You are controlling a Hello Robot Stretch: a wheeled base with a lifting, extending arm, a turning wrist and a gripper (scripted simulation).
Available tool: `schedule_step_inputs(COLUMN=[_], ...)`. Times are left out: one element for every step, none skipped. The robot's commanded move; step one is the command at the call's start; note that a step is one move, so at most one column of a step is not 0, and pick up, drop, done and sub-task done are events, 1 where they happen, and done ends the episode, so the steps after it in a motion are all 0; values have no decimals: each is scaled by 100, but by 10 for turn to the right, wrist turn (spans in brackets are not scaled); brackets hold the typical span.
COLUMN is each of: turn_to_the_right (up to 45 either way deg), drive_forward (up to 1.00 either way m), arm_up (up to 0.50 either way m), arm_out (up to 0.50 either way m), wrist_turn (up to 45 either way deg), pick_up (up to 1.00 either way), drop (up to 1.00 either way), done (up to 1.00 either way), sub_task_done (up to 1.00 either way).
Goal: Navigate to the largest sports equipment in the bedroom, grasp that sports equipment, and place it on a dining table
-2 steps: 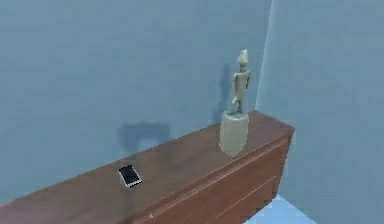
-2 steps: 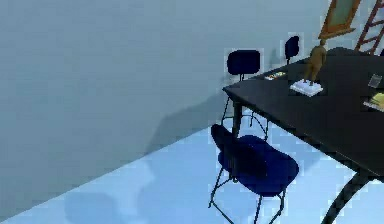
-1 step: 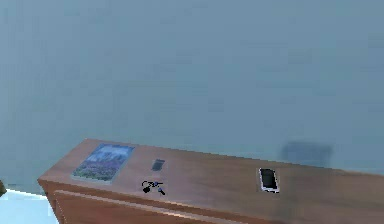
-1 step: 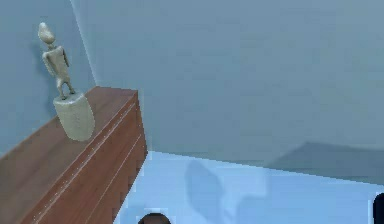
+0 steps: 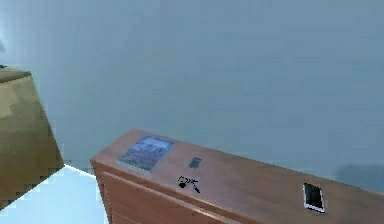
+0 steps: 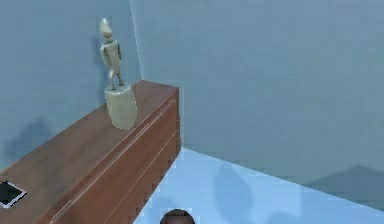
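A brown wooden dresser (image 5: 250,185) stands against a blue-grey wall in the forward view's lower half. On its top lie a flat picture-covered book or tablet (image 5: 146,152), a small dark slab (image 5: 195,162), a small black tangled item (image 5: 189,183) and a white-edged phone (image 5: 314,196). In the arm side view the same dresser (image 6: 110,160) runs from the lower left toward the wall corner, with a phone (image 6: 10,193) at its near end.
A pale wooden figure statue (image 6: 115,85) on a tapered base stands at the dresser's far end. A tan boxy piece of furniture (image 5: 22,135) fills the forward view's left. Light blue floor (image 6: 260,190) lies open beside the dresser. A small dark rounded shape (image 6: 178,216) sits at the bottom edge.
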Motion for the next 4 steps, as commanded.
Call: schedule_step_inputs(turn_to_the_right=[0, 0, 0, 0], drive_forward=[0, 0, 0, 0], arm_up=[20, 0, 0, 0], arm_out=[0, 22, 0, 0], wrist_turn=[0, 0, 450, 450], pick_up=[0, 0, 0, 0], drop=[0, 0, 0, 0], done=[0, 0, 0, 0], sub_task_done=[0, 0, 0, 0])
